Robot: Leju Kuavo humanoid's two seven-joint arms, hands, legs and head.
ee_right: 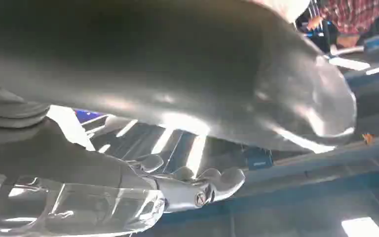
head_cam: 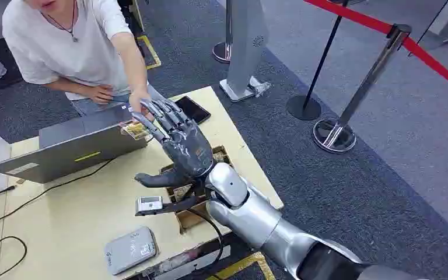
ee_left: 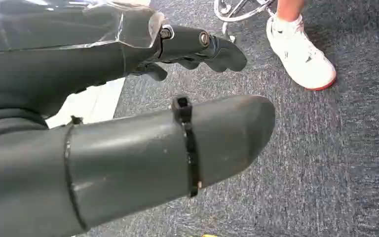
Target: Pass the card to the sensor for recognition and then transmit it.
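Observation:
My right hand [head_cam: 184,146] is raised over the table with its fingers spread and its thumb well apart. A small yellowish card [head_cam: 133,129] sits at my fingertips [head_cam: 151,114], and a person's hand [head_cam: 137,104] reaches over the laptop and holds that card. The wrist camera, a small white device [head_cam: 149,203], is mounted on my right wrist above the table. In the right wrist view the right hand [ee_right: 197,190] has nothing between thumb and fingers. My left hand [ee_left: 192,89] hangs over the grey carpet and holds nothing, fingers [ee_left: 207,47] apart from the thumb.
A grey laptop [head_cam: 76,146] stands open on the wooden table [head_cam: 64,216]. A black phone [head_cam: 192,109], a cardboard box [head_cam: 219,156] and a grey flat device [head_cam: 130,249] lie on it too. Stanchions [head_cam: 335,133] with red tape stand to the right. A white shoe [ee_left: 301,54] is on the floor.

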